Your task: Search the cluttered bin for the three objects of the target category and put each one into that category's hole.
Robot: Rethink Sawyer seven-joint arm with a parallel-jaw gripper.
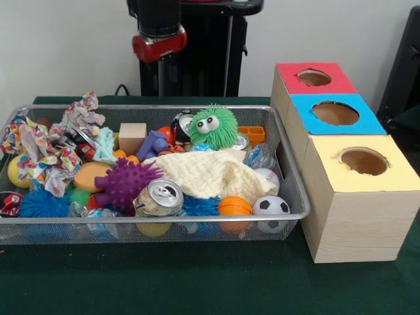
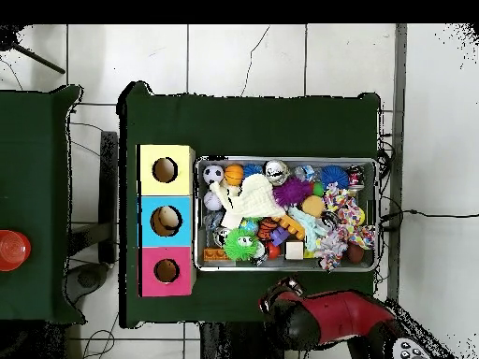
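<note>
The red and black robot arm (image 2: 323, 318) is sitting drawn back beside the silver wire mesh bin (image 1: 298, 197) on the green surface (image 1: 197, 282); whether its jaws are spread I cannot tell. The wooden box with red, blue and yellow holed tops (image 1: 357, 223) is standing just beside the bin

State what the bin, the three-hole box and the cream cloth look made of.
Bin: metal wire mesh, shiny silver rim, see-through sides.
Three-hole box: pale wood by the grain, with matte red, blue and yellow tops, perhaps foam.
Cream cloth: soft waffle-textured fabric, crumpled.
</note>
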